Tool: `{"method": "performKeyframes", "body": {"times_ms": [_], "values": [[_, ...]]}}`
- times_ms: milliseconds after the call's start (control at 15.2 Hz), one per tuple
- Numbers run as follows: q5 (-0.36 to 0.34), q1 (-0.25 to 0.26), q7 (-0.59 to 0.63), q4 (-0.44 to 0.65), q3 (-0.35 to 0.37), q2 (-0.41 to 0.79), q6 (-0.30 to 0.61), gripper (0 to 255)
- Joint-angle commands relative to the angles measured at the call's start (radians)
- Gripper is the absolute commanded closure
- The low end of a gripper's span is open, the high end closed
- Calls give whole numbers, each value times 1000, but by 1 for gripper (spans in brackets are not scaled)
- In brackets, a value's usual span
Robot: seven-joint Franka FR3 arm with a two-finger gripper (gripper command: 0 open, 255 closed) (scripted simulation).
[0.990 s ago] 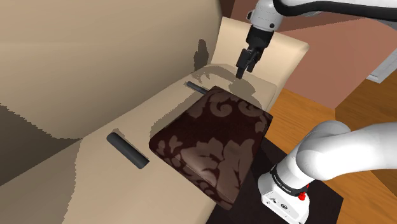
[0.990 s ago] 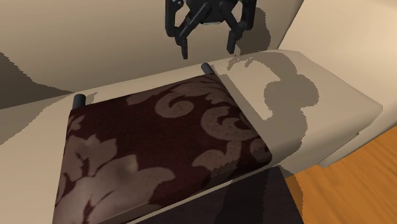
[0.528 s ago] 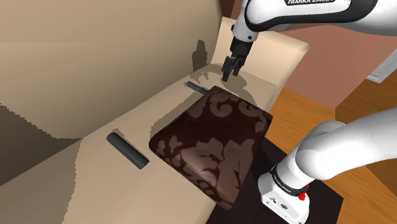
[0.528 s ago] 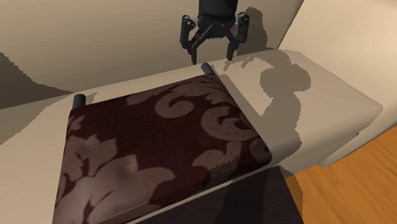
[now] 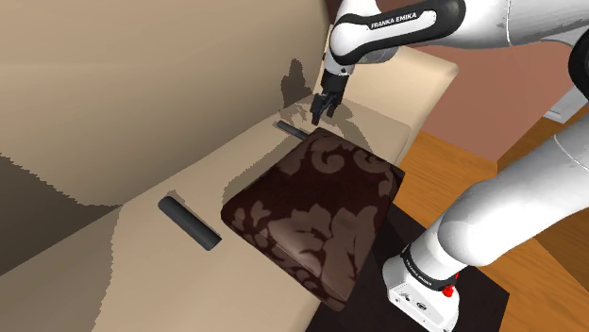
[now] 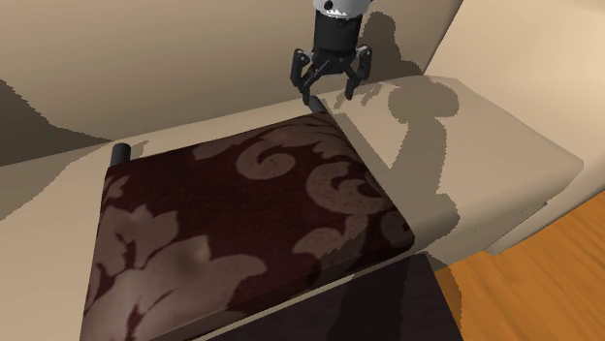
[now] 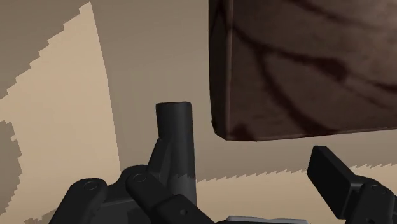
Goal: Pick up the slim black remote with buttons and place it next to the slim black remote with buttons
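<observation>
Since the gripper (image 5: 320, 117) hangs over the seat's (image 5: 142, 203) far end with its fingers (image 7: 331, 175) apart and nothing between them, the step in hand looks like the approach to the grasp. The remote (image 5: 286, 127) lies flat near the seat's back edge, just beside the far corner of the patterned cushion (image 5: 311, 207). From the shoulder view the gripper sits closer to that cushion corner than to the remote, so it probably needs to move toward the backrest before dropping.

Best done, I'd judge, with the fingers set across the remote's narrow width, around mid-length, then a straight descent. Room between remote and cushion looks tight, and whether they touch I cannot tell; one finger could land on the cushion edge or nudge the remote askew. Close only once both fingers are low beside it.

The second remote (image 5: 192, 224) lies on the same seat, well apart, beside the cushion's other corner. Lift clear of the cushion before carrying over.
</observation>
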Motion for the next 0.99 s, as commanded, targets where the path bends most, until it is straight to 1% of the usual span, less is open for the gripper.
{"method": "performKeyframes", "body": {"times_ms": [0, 264, 528, 924], "values": [[6, -5, -21, 34, -9, 70, 34, 0], [24, -13, -57, 124, -19, 221, 92, 0], [43, -25, -89, 227, -23, 364, 128, 0], [51, -24, -94, 195, -19, 404, 200, 0]]}}
